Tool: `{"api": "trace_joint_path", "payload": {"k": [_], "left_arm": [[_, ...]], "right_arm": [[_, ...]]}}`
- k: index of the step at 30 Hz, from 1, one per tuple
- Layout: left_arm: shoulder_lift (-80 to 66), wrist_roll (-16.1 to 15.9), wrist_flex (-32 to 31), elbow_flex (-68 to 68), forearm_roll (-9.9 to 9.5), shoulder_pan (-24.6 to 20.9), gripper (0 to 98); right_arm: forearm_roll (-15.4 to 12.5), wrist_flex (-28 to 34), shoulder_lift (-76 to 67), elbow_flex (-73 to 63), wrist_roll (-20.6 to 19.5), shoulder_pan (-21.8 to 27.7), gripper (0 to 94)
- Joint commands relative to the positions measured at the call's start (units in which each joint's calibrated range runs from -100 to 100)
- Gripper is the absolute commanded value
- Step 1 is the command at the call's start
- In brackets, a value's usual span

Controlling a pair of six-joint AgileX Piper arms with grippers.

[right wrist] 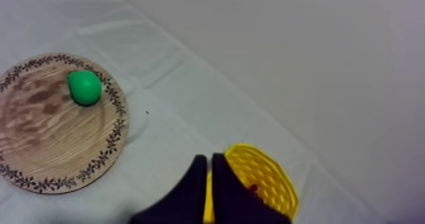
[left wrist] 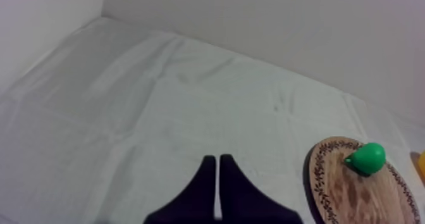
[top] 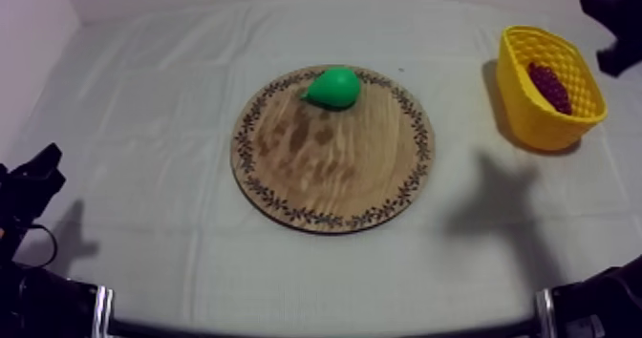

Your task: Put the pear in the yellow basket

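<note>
On the far side of the round wooden board (top: 334,175) with its patterned rim, the green toy pear (top: 333,87) is lying untouched, awaiting pick-up.
The left jaws are lying together, holding nothing, low at the left of the desk (top: 153,122), well apart from the pear; the right jaws, likewise together, are moving above the yellow basket (top: 528,113), which is holding a dark red bunch of grapes (top: 549,86). The reach, I judge, is already starting; the next move is calling for one pair parting and coming down around the pear.

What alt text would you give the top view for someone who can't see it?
A green pear lies near the far rim of a round wooden board on a grey-white cloth; a yellow basket holding grapes stands to its right.
</note>
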Motion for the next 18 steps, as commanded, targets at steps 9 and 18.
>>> {"api": "trace_joint_path", "payload": {"k": [9,18], "left_arm": [[0.0,0.0,0.0,0.0,-0.01,0.0,0.1],[0.0,0.0,0.0,0.0,-0.01,0.0,0.1]], "right_arm": [[-2.4,9.0,21.7,-21.1,5.0,-1.4,0.7],[-4.2,14.1,34.1,-31.0,12.0,-2.8,0.6]]}}
